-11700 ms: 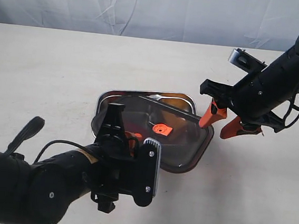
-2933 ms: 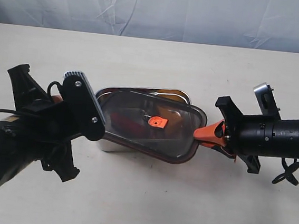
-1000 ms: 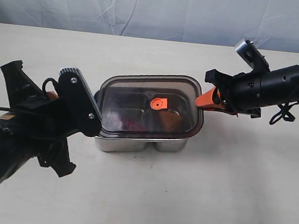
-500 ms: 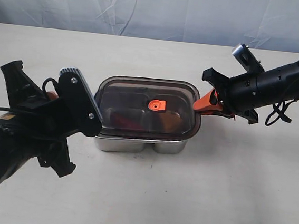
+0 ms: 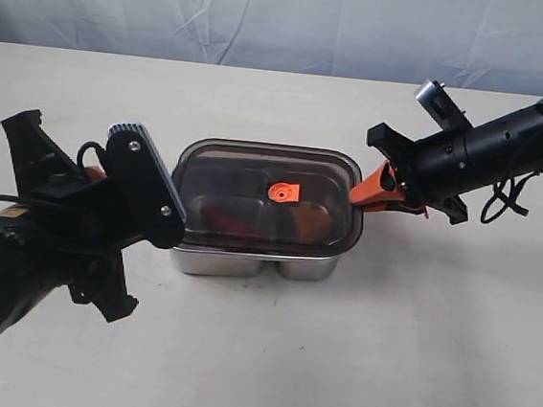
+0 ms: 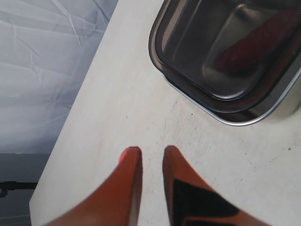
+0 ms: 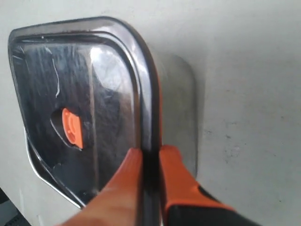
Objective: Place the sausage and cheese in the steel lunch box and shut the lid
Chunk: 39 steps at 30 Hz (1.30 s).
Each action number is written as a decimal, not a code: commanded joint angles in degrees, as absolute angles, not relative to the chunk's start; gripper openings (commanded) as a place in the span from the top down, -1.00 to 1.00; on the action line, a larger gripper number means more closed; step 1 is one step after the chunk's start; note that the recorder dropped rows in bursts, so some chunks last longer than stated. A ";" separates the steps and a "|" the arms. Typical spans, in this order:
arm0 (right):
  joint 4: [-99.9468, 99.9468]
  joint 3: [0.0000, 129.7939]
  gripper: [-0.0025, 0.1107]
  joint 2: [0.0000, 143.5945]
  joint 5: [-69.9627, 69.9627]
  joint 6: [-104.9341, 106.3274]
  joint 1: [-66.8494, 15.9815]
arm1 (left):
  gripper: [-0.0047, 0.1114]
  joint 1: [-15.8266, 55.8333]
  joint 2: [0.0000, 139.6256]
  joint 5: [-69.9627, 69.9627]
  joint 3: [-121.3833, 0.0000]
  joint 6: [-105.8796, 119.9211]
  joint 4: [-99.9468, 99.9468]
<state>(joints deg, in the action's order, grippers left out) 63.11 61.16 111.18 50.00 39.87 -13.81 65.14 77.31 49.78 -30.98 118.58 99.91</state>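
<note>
The right pincer (image 7: pixel 148 153) is clamped on the edge of the lid (image 5: pixel 245 177), which lies on the steel lunch box (image 5: pixel 247 262) on the desk (image 5: pixel 383 349), while the left pincer (image 6: pixel 150 153), slightly parted and empty, hovers beside it

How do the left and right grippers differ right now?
The right gripper is shut on the edge of the lid; the left gripper holds nothing. The right gripper's jaws pinch tight; the left gripper's stand slightly apart over the table. The right gripper touches the lid at one end of the steel lunch box; the left gripper sits clear of the other end. Both have orange fingers.
</note>
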 commanded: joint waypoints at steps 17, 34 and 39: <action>58.37 62.62 0.97 111.60 52.48 40.03 -13.78 | 0.61 65.23 76.75 49.54 -30.85 118.05 99.95; 57.36 62.62 0.97 113.55 51.78 40.03 -13.78 | 0.61 65.23 76.75 49.27 -30.85 118.05 99.95; 57.36 62.62 0.97 113.55 51.66 40.03 -13.78 | 0.61 65.23 76.75 48.74 -30.85 118.05 99.95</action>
<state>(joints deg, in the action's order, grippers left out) 60.28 62.80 112.66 53.04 38.71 -13.59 65.14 77.31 49.06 -30.98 118.58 99.91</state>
